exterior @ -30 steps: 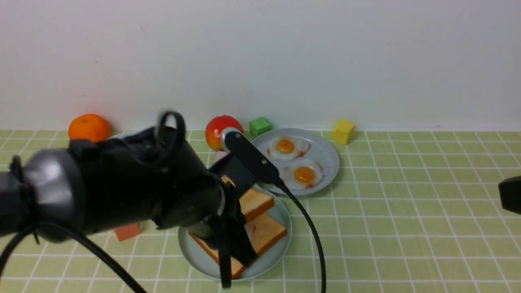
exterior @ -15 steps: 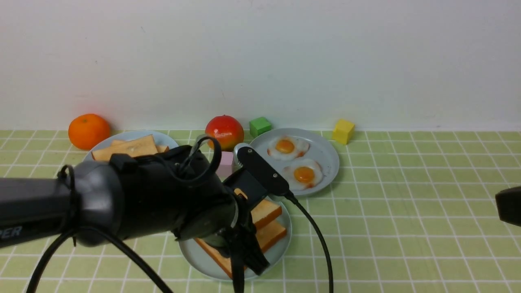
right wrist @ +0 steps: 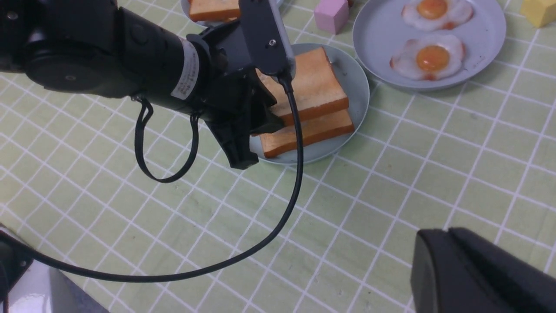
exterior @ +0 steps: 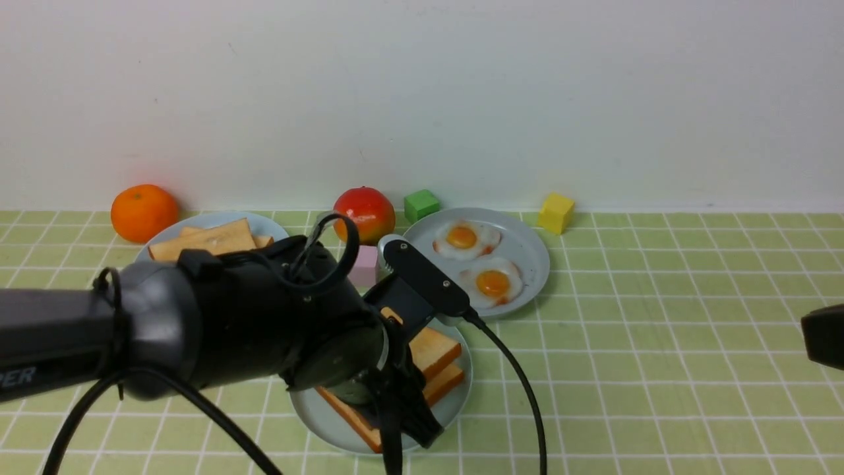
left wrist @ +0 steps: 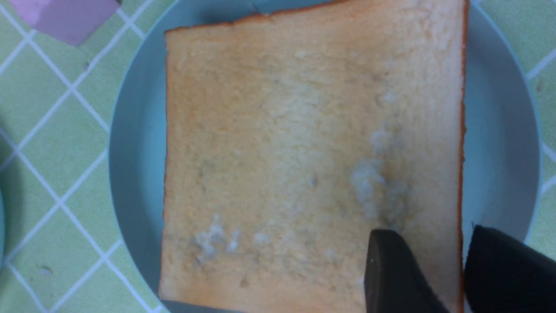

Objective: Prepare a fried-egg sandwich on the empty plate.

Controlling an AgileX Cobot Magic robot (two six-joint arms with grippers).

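Tool [left wrist: 436,243] on the left part-open astride top toast [left wrist: 304,152] edge.

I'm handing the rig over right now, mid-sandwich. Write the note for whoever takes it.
Left gripper: looks open, jaws astride the edge of the top slice, over the mint plate.
Right gripper: shut, empty, off to the right.
Done: the top slice lies on the lower slice on the mint plate.
Unclear: no egg shows between them; two fried eggs sit on the grey plate.
To do: confirm the egg, then withdraw the left gripper.
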